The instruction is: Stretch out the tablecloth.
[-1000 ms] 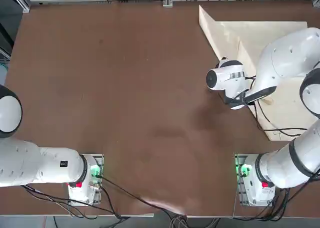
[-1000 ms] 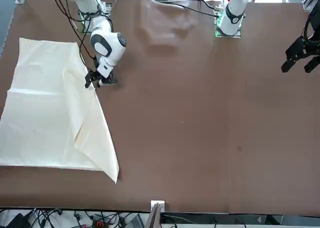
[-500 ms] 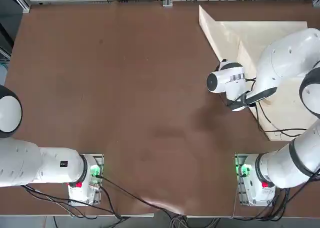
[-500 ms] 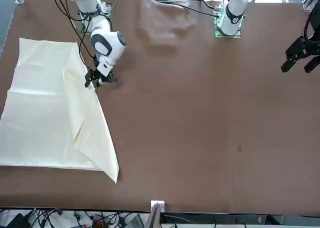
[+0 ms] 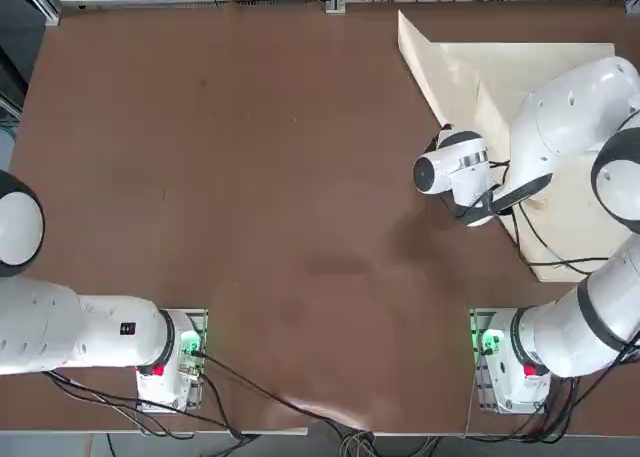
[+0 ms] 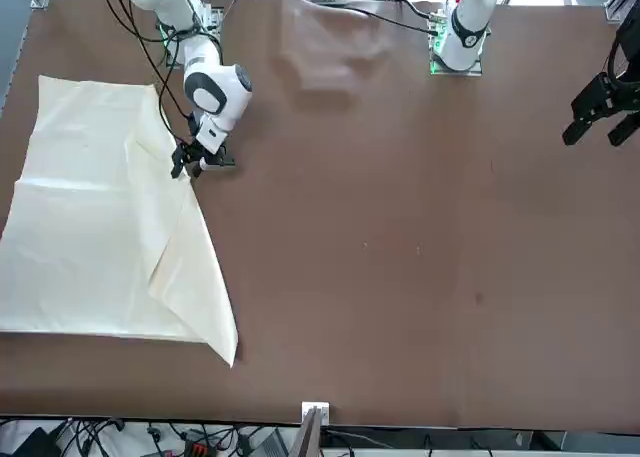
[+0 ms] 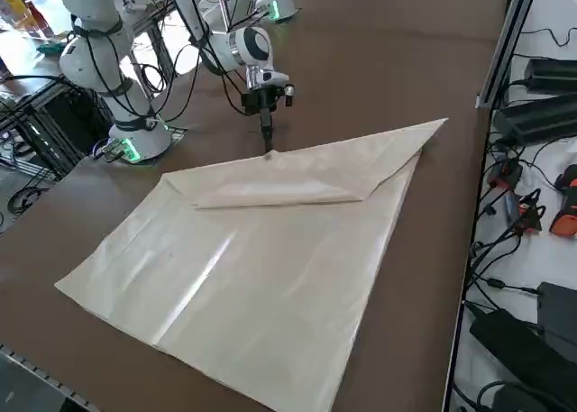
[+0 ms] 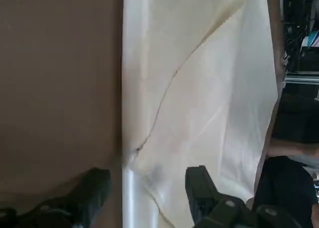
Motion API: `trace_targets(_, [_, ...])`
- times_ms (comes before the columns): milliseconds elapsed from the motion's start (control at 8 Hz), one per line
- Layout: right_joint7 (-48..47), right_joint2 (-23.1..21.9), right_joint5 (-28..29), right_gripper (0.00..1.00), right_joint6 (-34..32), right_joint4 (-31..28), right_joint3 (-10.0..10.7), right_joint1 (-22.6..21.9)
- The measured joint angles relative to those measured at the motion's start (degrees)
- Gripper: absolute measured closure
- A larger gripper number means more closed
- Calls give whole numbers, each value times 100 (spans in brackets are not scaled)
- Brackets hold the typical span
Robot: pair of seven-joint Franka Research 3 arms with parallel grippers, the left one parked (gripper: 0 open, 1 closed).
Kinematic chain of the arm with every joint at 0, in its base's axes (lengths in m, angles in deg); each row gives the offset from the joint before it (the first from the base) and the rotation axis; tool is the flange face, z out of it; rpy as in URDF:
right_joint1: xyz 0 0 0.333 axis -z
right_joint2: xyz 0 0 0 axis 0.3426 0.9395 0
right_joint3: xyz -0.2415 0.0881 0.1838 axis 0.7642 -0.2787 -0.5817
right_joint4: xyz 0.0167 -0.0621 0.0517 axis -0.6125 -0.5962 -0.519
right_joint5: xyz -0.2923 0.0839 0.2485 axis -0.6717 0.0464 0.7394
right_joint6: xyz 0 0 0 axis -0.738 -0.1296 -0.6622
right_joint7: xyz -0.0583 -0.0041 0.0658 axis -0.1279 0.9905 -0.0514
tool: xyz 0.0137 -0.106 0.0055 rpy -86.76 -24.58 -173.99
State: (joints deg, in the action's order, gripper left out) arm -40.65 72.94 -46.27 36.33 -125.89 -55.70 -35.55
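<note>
Brown table: right gripper, fingers apart, had lowered onto tablecloth folded edge; grasp imminent.

No legible text, labels or numbers, as far as visible.

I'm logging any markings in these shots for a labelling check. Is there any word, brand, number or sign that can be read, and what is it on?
No text can be read in any view.
The tablecloth is plain, with no print.
The brown table shows no marking.
The right gripper, open astride the tablecloth's folded edge, shows no lettering.
A small dark patch on the left arm is too small to read.
</note>
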Motion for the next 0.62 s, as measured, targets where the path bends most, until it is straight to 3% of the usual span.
trace_targets(250, [-7,0,-3,19,0,0,4,0])
trace_targets(375, [-14,0,-3,44,0,0,11,3])
trace_targets(625, [-27,0,-4,67,0,0,16,11])
